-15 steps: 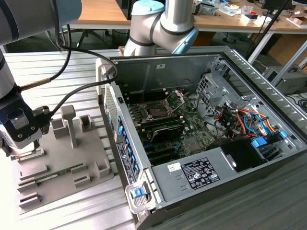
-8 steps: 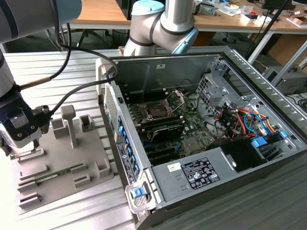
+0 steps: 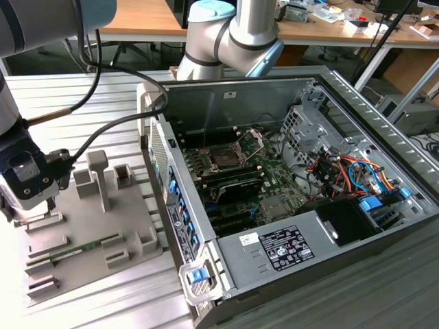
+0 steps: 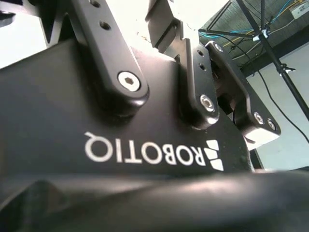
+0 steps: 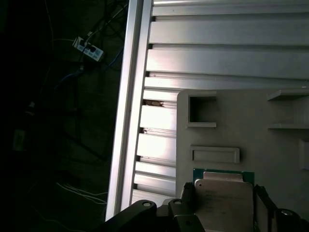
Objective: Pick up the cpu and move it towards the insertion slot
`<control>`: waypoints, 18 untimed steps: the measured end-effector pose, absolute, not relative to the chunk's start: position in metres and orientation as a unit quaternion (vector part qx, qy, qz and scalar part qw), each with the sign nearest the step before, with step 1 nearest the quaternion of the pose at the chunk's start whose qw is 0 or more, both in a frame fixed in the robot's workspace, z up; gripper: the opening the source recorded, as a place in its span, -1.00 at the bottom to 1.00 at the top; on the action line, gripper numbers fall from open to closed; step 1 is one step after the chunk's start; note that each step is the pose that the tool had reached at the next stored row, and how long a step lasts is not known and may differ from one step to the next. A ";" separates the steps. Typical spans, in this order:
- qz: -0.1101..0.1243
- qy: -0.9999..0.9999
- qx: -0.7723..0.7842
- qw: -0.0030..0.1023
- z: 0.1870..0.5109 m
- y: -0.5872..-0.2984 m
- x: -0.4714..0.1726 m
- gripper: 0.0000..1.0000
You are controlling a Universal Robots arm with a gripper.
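In the first wrist view the gripper sits low over the cpu. Its dark fingers stand at two opposite edges of the chip, closed down to its width. They look pressed against those edges, though the pictures do not show how firm the grip is. The cpu lies flat with its pale silvery top up, a strip of its green board showing along one edge. It is square, so it has no real long axis, and its sides run parallel to the edges of the grey tray beneath it. I judge the pick-up the step in hand. It calls for an even squeeze on both edges with nothing touching the underside, and a straight, level lift so that no corner catches on the tray's raised rims. In the exterior view the gripper hangs at the far end of that tray, on the exterior view's left, above the ribbed tabletop. A thin green memory stick lies in the tray just beside it. Well apart, to the exterior view's right, stands the open computer case. Inside it is the insertion slot on the green motherboard, its metal load plate tilted up.
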State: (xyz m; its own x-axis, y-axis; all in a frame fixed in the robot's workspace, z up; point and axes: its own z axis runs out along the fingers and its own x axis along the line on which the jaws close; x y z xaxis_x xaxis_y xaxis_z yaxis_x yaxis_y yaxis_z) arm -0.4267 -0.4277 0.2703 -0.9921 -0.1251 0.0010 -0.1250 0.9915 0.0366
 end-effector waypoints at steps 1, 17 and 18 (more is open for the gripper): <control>-0.018 -0.998 0.063 0.002 0.271 -0.428 -0.427 0.10; -0.018 -0.998 0.063 0.002 0.276 -0.428 -0.427 0.10; -0.018 -0.998 0.063 0.002 0.276 -0.428 -0.427 0.10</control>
